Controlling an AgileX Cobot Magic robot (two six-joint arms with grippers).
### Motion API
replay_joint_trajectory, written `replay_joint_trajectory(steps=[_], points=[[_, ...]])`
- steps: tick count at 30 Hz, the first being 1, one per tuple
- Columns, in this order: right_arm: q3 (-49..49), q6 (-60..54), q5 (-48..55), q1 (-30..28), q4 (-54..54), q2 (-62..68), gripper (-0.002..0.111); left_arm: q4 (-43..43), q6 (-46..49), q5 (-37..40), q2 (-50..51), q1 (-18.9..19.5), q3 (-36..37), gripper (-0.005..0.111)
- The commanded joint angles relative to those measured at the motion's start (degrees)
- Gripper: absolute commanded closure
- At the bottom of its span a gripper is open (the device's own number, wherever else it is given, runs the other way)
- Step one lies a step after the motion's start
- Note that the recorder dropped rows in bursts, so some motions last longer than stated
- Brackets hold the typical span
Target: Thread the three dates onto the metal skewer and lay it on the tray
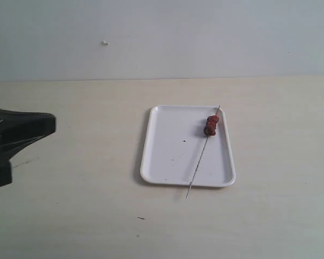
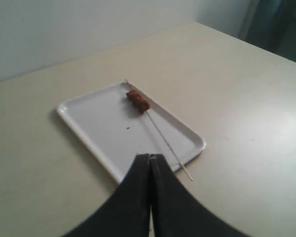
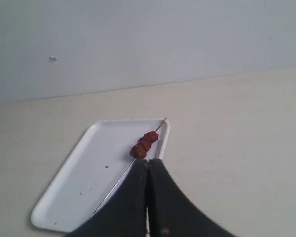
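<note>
Left claw (image 2: 149,157) and right claw (image 3: 148,162) both closed, empty; dates (image 1: 211,125) seemingly three, clumped on skewer (image 1: 200,160) across tray (image 1: 167,145).

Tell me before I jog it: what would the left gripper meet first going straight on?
Likely nothing close, with the shut left gripper high above the table; the skewer lies beyond. Depth unclear.

Pale beige table (image 1: 70,216), plain white wall (image 1: 205,38)
</note>
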Motion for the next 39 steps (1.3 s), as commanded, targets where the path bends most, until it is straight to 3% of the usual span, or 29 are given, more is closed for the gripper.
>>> replay_joint_trajectory(steps=[1, 6, 23, 31, 39], points=[[4.37, 0.61, 1.1, -0.01, 0.5, -6.16, 0.108, -0.69, -3.87, -11.09, -11.95, 0.11, 5.31, 0.107], [6.74, 1.08, 1.59, -0.01, 9.33, -8.3, 0.108, -0.69, -8.53, -21.7, -21.22, 0.11, 8.85, 0.107], [6.74, 0.95, 0.76, -0.01, 10.82, -8.3, 0.108, -0.69, -9.63, -21.39, -27.03, -0.76, 10.78, 0.107], [6.74, 0.95, 0.76, -0.01, 10.82, -8.3, 0.108, -0.69, -13.3, -26.36, -46.0, -0.52, 16.82, 0.107], [6.74, 0.95, 0.76, -0.01, 10.82, -8.3, 0.108, -0.69, -13.18, -31.85, -51.76, -0.52, 20.52, 0.107]])
